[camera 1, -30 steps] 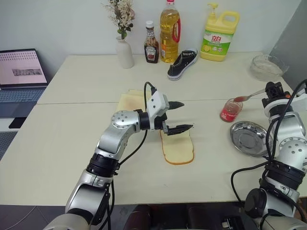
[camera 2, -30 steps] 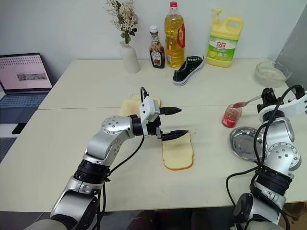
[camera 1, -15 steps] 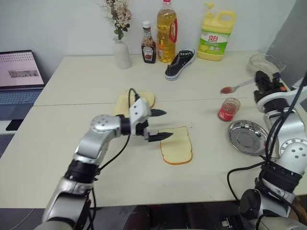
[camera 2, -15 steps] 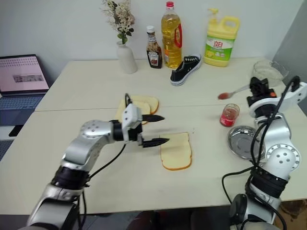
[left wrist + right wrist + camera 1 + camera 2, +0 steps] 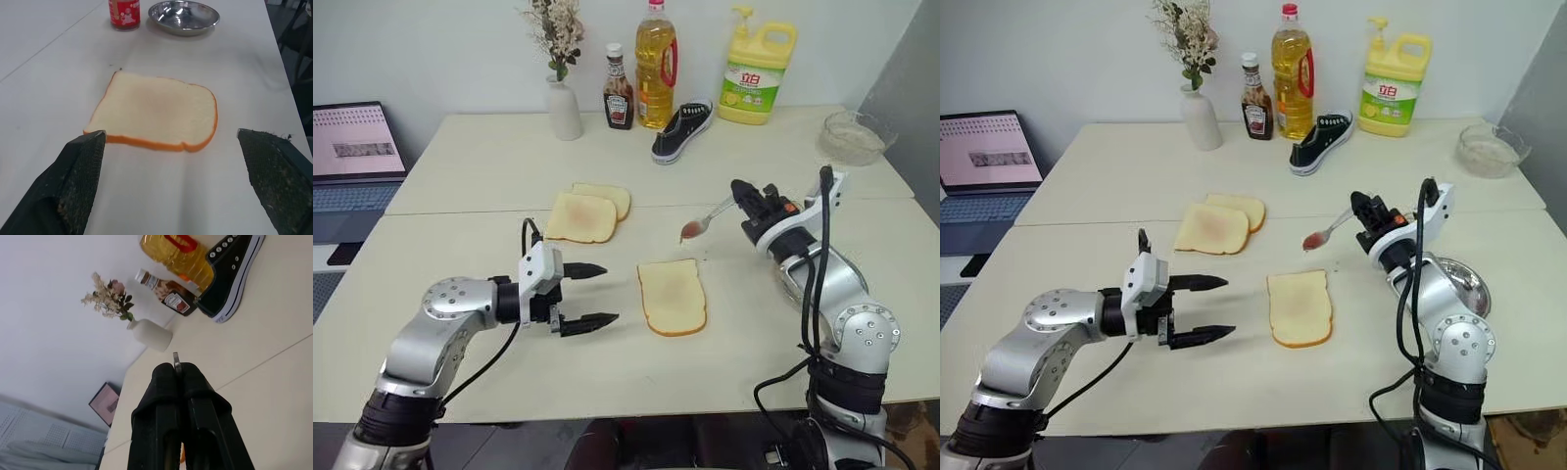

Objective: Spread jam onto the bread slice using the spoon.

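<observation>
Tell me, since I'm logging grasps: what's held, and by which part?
Right gripper holds the spoon by its handle end; left gripper holds nothing.

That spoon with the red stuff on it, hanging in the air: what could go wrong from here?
1. The spoon carries jam over bare table, short of the bread slice; a jolt might drip it there.
2. The right gripper pinches only the thin handle end, so the spoon could twist when pressed down.
3. The left gripper is open beside the slice, not touching it, so the bread may slide during spreading.
</observation>
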